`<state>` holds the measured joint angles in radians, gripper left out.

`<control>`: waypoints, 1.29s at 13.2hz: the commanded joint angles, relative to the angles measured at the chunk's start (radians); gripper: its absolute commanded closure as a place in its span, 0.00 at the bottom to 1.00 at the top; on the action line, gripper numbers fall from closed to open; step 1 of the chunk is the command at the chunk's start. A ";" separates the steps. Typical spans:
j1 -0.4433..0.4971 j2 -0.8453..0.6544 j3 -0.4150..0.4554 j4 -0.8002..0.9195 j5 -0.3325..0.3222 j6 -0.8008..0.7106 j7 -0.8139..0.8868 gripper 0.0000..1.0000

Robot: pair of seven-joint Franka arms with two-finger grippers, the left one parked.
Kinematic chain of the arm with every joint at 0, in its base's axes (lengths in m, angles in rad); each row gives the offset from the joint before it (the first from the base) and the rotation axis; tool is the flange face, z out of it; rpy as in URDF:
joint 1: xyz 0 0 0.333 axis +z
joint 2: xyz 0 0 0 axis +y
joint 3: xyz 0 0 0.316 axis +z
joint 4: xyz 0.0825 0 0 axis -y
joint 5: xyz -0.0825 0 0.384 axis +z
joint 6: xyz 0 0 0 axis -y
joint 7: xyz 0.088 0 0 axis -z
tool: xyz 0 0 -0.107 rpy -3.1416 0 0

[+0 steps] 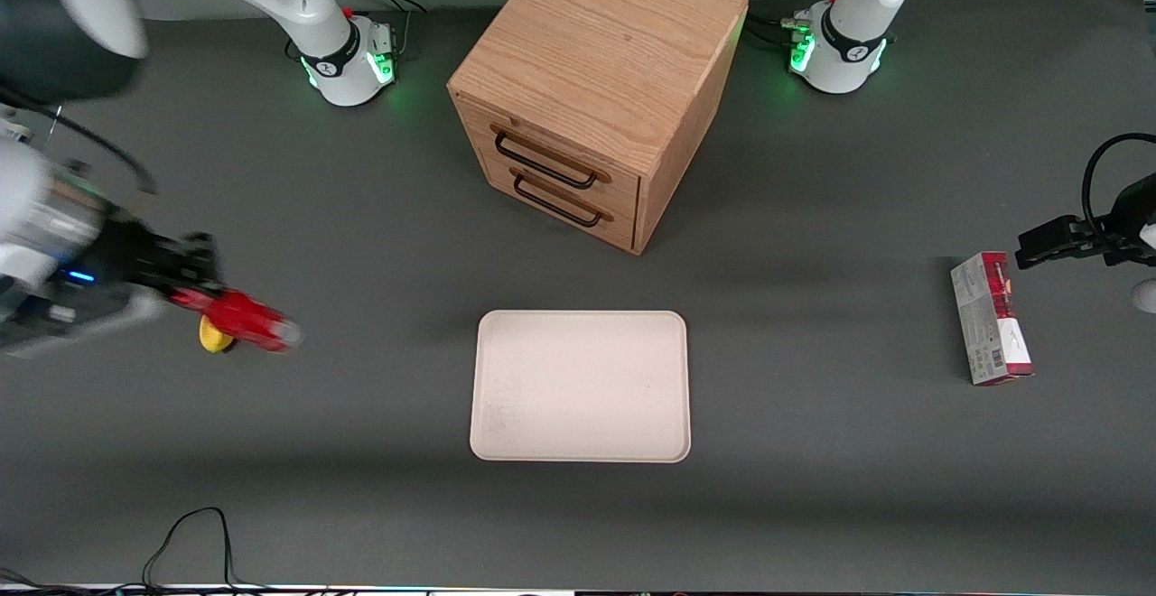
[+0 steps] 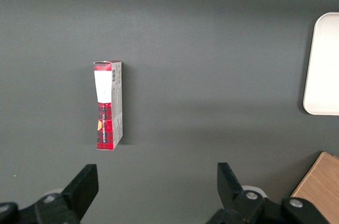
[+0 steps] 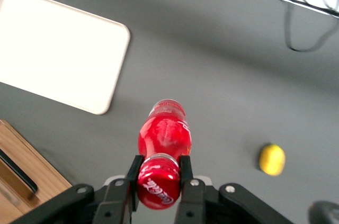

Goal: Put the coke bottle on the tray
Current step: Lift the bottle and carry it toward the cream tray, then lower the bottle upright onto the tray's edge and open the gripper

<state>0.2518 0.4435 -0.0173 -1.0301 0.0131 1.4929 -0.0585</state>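
The small red coke bottle [image 1: 244,319] [image 3: 164,136] hangs above the table at the working arm's end, lifted off the surface. My gripper [image 1: 194,293] [image 3: 159,173] is shut on its red cap, one finger on each side. The bottle points out from the fingers toward the middle of the table. The cream tray [image 1: 581,386] [image 3: 58,49] lies flat on the table in front of the wooden drawer cabinet, well apart from the bottle, with nothing on it.
A yellow lemon [image 1: 213,336] [image 3: 272,159] lies on the table just under the held bottle. The wooden two-drawer cabinet [image 1: 596,90] stands farther from the front camera than the tray. A red-and-white carton box [image 1: 991,318] [image 2: 108,105] lies toward the parked arm's end.
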 commanded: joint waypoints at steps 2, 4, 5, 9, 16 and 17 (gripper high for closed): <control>0.196 0.119 -0.009 0.142 -0.067 0.006 0.176 1.00; 0.246 0.130 0.000 0.142 -0.067 0.035 0.174 1.00; 0.279 0.133 0.002 0.142 -0.071 0.042 0.167 1.00; 0.305 0.185 0.005 0.142 -0.084 0.134 0.079 1.00; 0.261 0.409 0.005 0.137 -0.081 0.331 0.045 1.00; 0.254 0.434 0.005 0.137 -0.079 0.351 0.045 1.00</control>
<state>0.5141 0.8196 -0.0153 -0.9404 -0.0516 1.8167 0.0066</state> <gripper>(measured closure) 0.683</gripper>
